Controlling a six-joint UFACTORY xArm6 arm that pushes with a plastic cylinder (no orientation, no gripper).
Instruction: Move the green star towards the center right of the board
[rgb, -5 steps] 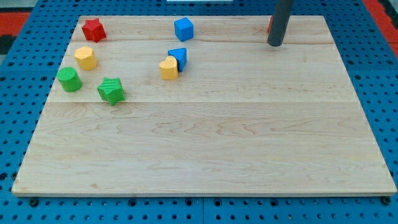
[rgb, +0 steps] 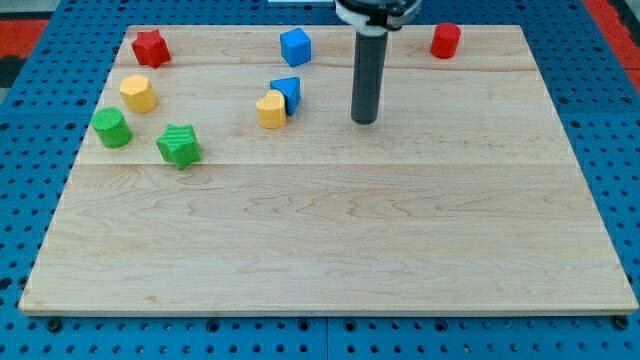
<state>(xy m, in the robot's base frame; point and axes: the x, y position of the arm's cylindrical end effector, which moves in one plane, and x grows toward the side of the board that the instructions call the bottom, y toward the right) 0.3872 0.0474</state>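
Observation:
The green star (rgb: 179, 146) lies on the wooden board (rgb: 330, 240) at the view's left, a little above the middle height. My tip (rgb: 364, 121) is on the board right of the centre top, far to the right of the green star and touching no block. The nearest blocks to my tip are a blue block (rgb: 287, 92) and a yellow block (rgb: 270, 110), which sit together to its left.
A green cylinder (rgb: 111, 128) and a yellow block (rgb: 138, 93) lie up-left of the star. A red star (rgb: 150, 47) is at the top left, a blue cube (rgb: 295, 46) at the top centre, and a red cylinder (rgb: 445, 40) at the top right.
My tip has moved left and down the view, from the top right edge to near the blue and yellow pair. The red cylinder it hid now shows. No block has moved.

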